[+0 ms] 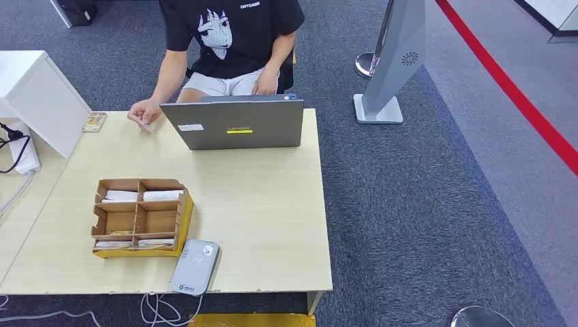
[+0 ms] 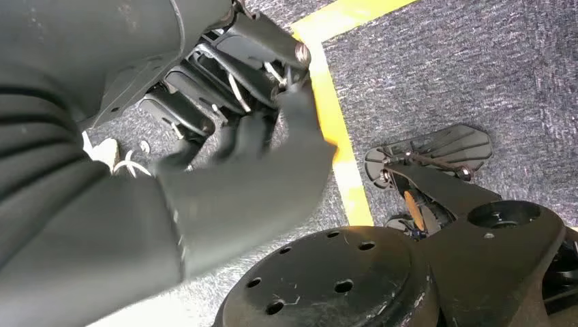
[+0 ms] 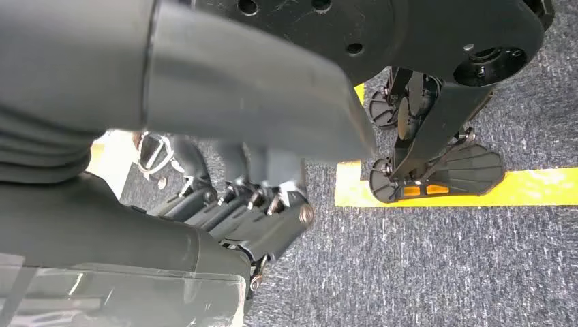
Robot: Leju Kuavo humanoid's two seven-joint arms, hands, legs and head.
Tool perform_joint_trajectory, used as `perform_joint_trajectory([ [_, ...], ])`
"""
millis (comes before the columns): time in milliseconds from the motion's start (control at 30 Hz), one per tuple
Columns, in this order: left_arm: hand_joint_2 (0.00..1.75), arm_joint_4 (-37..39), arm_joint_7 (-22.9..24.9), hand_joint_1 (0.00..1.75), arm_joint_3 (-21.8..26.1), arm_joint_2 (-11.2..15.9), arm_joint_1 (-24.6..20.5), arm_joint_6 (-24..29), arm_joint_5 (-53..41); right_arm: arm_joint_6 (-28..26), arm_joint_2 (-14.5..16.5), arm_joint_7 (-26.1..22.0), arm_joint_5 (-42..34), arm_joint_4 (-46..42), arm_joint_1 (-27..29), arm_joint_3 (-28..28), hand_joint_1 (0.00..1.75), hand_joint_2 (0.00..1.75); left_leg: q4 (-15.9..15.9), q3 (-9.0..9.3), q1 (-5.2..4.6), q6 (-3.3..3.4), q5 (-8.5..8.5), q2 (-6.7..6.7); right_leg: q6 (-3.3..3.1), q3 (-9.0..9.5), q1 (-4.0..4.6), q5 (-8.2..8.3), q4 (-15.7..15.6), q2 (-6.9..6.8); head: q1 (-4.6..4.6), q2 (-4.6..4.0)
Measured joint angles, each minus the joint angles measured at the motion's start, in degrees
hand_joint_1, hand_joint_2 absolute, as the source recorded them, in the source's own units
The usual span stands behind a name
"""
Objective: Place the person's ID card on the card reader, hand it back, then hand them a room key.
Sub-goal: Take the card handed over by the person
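A person sits behind the far edge of the table and pinches a small ID card (image 1: 145,127) just above the tabletop, left of the laptop. The grey card reader (image 1: 195,266) lies at the table's near edge. Beside it stands a cardboard organizer (image 1: 185,216) holding white room key cards (image 1: 162,195) in its far compartments. My left hand (image 2: 225,136) hangs below table level over the carpet with its fingers loosely apart and nothing in them. My right hand (image 3: 259,197) hangs the same way, holding nothing.
A grey laptop (image 1: 235,125) stands open at the far edge, its lid facing me. A white box (image 1: 37,95), a small framed item (image 1: 94,122) and cables (image 1: 13,146) sit at the far left. A grey sign stand (image 1: 395,61) stands on the carpet to the right.
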Motion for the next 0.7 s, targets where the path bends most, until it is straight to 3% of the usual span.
perform_joint_trajectory([
  [267, 1.75, 0.01, -2.46, 0.0, 8.4, -0.41, -0.83, -1.28, -4.84, 0.5, 0.07, -2.27, 3.33, 0.5, -0.61, -3.65, 0.0, 1.75, 0.0, 0.0, 0.0, 0.0, 0.0, 0.0, 0.0, 0.0, 0.0, 0.0, 0.0, 0.0, 0.0, 0.0],
  [600, 1.75, 0.02, -10.59, 0.0, 21.99, -1.89, -2.52, -6.11, -10.92, 3.18, 0.79, -9.5, 6.79, 1.55, -2.26, -11.55, 0.0, 1.75, 0.0, 0.0, 0.0, 0.0, 0.0, 0.0, 0.0, 0.0, 0.0, 0.0, 0.0, 0.0, 0.01, 0.0],
  [700, 1.75, 0.02, -13.28, 0.0, 26.22, -2.44, -3.08, -7.89, -12.56, 4.3, 1.19, -11.88, 7.64, 1.87, -2.86, -14.18, 0.0, 0.44, 0.0, 0.0, 0.0, 0.0, 0.0, 0.0, 0.0, 0.0, 0.0, 0.0, 0.0, 0.0, 0.0, 0.0],
])
